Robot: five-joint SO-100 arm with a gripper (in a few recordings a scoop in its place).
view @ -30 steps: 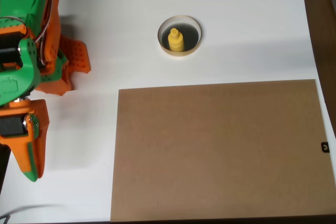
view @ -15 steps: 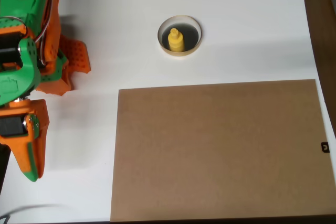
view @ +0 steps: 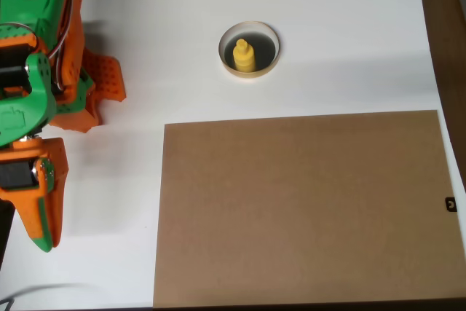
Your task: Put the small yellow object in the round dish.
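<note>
Nothing moved since the earlier frames: same layout, same arm pose. Yellow piece (view: 245,56) upright inside dish (view: 249,50), on the dark floor, slightly toward the lower-left of centre in the overhead view, knob up, near the rim but not clearly touching it. Dish on bare white table (view: 342,41), just above the top edge of a brown board (view: 302,209), apart from it. Arm (view: 33,92) folded at the left edge, green and orange, well apart from the dish. Gripper (view: 98,92) the orange and green tapered part below the arm body; fingers not clearly separable from above, so cannot tell whether spread or closed; holding nothing visible. Judged from this layout, task looks done: piece in dish, arm withdrawn. Little left to go wrong, yet some risks remain. Piece tall and narrow for its base, so probably easy to topple; any jolt to the table or a sweep of the arm back across the dish could knock it over or roll it out over the shallow rim. Dish small and probably light, so a brush from the gripper could slide it across the smooth white surface, toward the board edge. Safest course from here: arm kept parked at the left, no further approach toward the dish.
</note>
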